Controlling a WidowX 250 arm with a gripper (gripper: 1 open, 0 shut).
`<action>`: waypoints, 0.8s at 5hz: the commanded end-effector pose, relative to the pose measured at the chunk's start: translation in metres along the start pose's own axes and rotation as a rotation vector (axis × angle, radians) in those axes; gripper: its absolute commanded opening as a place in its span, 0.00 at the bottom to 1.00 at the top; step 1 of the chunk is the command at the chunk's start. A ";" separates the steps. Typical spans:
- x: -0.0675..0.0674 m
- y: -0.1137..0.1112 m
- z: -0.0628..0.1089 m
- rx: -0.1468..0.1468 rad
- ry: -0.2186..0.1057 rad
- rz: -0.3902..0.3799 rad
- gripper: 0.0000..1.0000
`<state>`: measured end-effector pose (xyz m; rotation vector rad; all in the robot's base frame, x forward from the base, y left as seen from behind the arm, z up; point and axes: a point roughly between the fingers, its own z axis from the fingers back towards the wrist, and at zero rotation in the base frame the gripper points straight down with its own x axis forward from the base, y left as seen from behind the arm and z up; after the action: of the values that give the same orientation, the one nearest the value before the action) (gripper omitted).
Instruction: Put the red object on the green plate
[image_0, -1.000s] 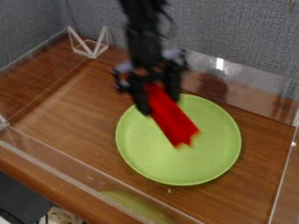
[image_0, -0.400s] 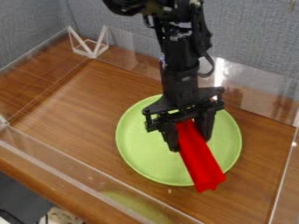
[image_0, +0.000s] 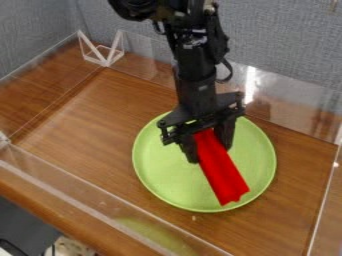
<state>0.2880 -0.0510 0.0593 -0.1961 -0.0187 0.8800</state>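
The red object (image_0: 222, 172) is a long red block hanging slanted over the green plate (image_0: 163, 172), its lower end down near the plate's front right rim. My gripper (image_0: 202, 138) is shut on the block's upper end, above the middle of the plate. The black arm (image_0: 193, 50) comes down from the top of the view. Whether the block's low end touches the plate I cannot tell.
The wooden tabletop (image_0: 80, 100) is fenced by clear acrylic walls (image_0: 54, 180) on all sides. A small white wire stand (image_0: 100, 46) sits at the back left corner. Grey fabric panels back the scene.
The arm carried the red block from the plate's back left edge to over its middle, swinging right then easing back left. The grip stayed shut.
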 end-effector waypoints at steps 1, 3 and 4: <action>0.010 -0.002 0.008 -0.046 -0.091 0.008 1.00; -0.003 0.002 0.034 -0.053 -0.171 -0.107 1.00; -0.009 0.001 0.036 -0.049 -0.224 -0.080 1.00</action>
<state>0.2758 -0.0495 0.0818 -0.1125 -0.2124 0.8225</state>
